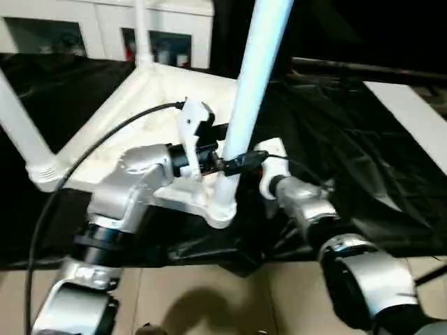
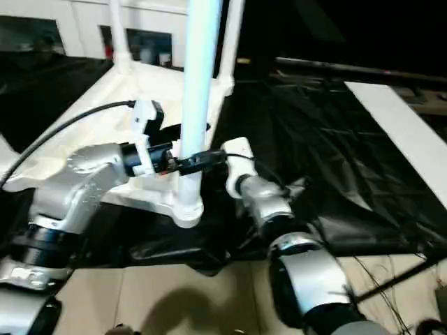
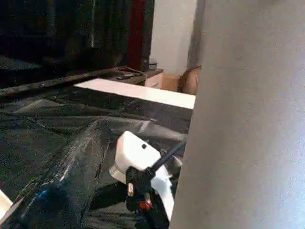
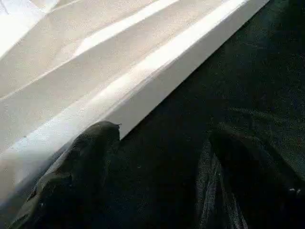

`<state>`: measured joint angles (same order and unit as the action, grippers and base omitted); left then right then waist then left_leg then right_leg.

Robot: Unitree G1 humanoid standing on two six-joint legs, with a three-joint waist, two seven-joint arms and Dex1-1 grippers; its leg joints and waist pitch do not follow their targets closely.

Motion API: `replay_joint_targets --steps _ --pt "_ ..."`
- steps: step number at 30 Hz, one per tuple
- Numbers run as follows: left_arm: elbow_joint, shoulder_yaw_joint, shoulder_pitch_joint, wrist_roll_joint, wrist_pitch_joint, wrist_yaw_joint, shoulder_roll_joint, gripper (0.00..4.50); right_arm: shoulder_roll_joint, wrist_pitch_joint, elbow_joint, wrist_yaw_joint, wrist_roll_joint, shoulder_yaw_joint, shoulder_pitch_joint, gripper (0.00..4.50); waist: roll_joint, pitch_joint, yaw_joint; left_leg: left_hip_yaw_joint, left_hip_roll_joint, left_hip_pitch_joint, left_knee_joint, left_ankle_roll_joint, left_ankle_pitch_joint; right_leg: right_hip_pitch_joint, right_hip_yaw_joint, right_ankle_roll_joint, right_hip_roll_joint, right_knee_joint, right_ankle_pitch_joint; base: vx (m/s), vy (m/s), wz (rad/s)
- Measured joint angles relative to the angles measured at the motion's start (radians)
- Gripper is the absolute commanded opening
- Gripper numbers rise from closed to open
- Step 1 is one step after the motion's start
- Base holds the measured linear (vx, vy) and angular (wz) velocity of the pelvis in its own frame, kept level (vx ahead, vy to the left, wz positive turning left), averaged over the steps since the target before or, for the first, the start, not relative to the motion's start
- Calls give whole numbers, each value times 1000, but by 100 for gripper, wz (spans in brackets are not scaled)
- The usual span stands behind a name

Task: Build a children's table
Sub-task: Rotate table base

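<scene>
The white tabletop [image 1: 133, 118] is laid underside up on a black cloth [image 1: 349, 139], so that its round corner sockets face upward and the legs can be dropped in from above. Three legs are already stood upright at the left [image 1: 24, 136] and the two far [image 1: 142, 35] corners.

The fourth tapered leg [image 1: 255, 77] is seen with its foot in the near corner socket [image 1: 222, 209], close in front of the robot; whether it is fully seated cannot be told.

The left gripper [image 1: 223, 162] is brought against this leg low down, its jaws spread wide and apparently set about the tube without being clamped on it.

The right gripper [image 4: 157, 181] is held beside the tabletop's edge [image 4: 157, 78], fingers [image 4: 81, 162] apart, nothing between them.
</scene>
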<state>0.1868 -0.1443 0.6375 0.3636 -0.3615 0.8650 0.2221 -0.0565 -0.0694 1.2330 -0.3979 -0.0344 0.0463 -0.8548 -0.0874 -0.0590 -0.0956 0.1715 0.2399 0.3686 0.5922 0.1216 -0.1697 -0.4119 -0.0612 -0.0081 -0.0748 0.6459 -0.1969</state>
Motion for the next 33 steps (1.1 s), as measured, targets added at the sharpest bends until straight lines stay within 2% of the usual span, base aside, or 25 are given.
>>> replay_joint_targets --steps 3,6,9,13,19,33 --pt "63 -9 30 -24 56 -23 -51 444 -24 -7 -4 -35 -15 18 15 362 2 -1 -9 0 0 0 0 0 0 1 0 0 0 0 0 0 0 0" --pt "77 -20 42 -32 81 -32 -80 444 -32 -8 -5 -70 -17 24 27 362 9 -2 -10 0 0 -1 1 0 0 2 0 0 -1 0 1 0 0 0" --pt "83 -31 44 -34 85 -25 -92 444 -34 -8 -5 -73 -14 20 33 362 17 -4 -5 0 0 -2 0 0 0 2 0 -1 0 1 1 0 0 0" --pt "87 -32 43 -33 80 1 -84 444 -16 -8 -5 -84 -13 21 33 362 22 -5 3 -1 0 -1 0 0 0 2 -1 -1 0 1 1 0 0 0" --pt "76 -26 41 -31 78 18 -76 444 -5 -8 -4 -113 -11 21 33 362 23 -6 13 -1 0 -2 0 0 0 2 0 -1 1 0 1 0 0 0" --pt "92 -9 40 -44 93 4 -90 444 -14 -7 0 -187 8 19 31 362 21 -5 16 -1 0 -3 0 0 0 2 -1 -3 0 1 2 0 0 0"
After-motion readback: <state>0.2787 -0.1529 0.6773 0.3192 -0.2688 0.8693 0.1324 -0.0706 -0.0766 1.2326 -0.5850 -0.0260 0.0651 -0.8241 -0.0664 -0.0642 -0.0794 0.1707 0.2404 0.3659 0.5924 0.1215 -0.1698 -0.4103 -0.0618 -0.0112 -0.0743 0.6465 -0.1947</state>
